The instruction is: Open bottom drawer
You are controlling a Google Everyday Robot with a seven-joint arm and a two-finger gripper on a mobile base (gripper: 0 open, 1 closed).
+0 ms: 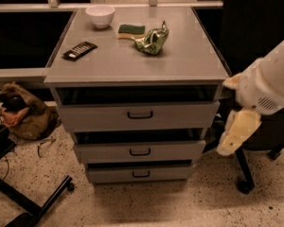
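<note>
The bottom drawer (139, 174) is the lowest and slimmest grey front of the three on the grey cabinet (137, 65). Its small black bar handle (141, 174) sits at the centre. A dark gap shows above its front panel, as with the two drawers above. My gripper (237, 132) hangs from the white arm (270, 82) at the right of the cabinet. It is level with the top drawer, beside the cabinet's right edge and apart from it. It holds nothing that I can see.
On the cabinet top lie a white bowl (100, 15), a green sponge (131, 30), a crumpled green bag (152, 40) and a black remote (79, 50). A black office chair (258, 27) stands right, behind my arm. A brown bag (21, 115) and black stand legs (31, 200) are left.
</note>
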